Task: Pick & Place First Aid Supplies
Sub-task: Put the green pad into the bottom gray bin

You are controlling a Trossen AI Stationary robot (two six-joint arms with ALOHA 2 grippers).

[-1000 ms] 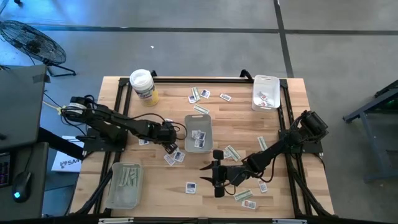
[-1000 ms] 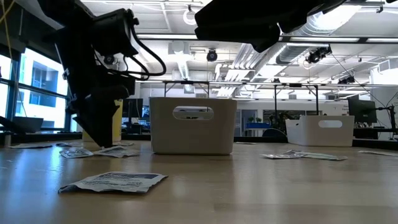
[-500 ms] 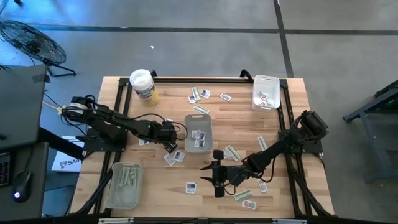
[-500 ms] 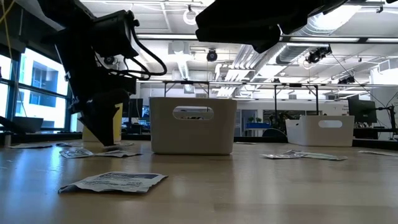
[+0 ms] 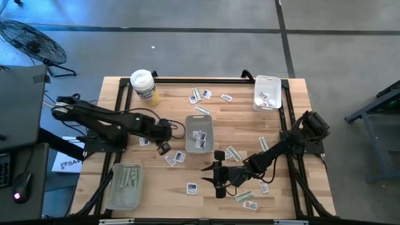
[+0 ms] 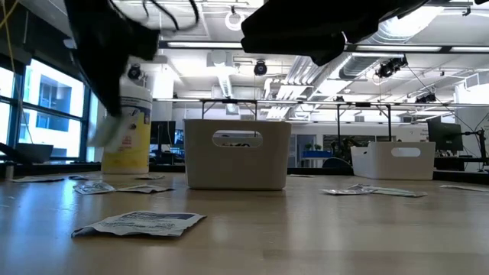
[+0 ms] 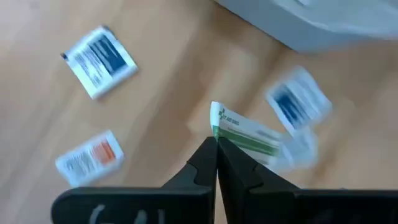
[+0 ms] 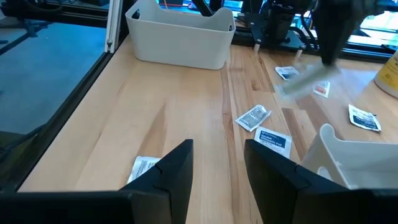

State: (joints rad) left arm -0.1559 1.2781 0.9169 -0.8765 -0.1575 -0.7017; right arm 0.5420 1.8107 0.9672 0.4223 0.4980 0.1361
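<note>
First aid packets lie scattered on the wooden table (image 5: 244,119): white squarish ones (image 5: 177,157) (image 5: 192,187) and pale green strips (image 5: 232,153). My left gripper (image 5: 164,147) hangs above the table, left of the middle clear tray (image 5: 200,132), shut on a green-and-white strip packet (image 7: 245,132). That packet also shows blurred in the low view (image 6: 114,137). My right gripper (image 5: 209,175) stands open near the table's front edge, with nothing between its fingers (image 8: 177,168). My left gripper pinches one short end of the strip packet (image 7: 217,127) between its two fingertips. The fingers come from above, pointing steeply down. The packet sticks out beyond the tips, lifted clear of the table and the packets below it.
A white-lidded tub with a yellow label (image 5: 144,86) stands at the far left. One clear tray (image 5: 267,92) sits at the far right corner, another with green strips (image 5: 125,184) at the near left. More packets (image 5: 262,186) lie near the far edge (image 5: 200,95) and around my right arm.
My left gripper has risen from the table with the strip packet, which now hangs clear, and has drawn back a little toward the table's left edge. The rise came in the last half second. My right arm has kept still.
</note>
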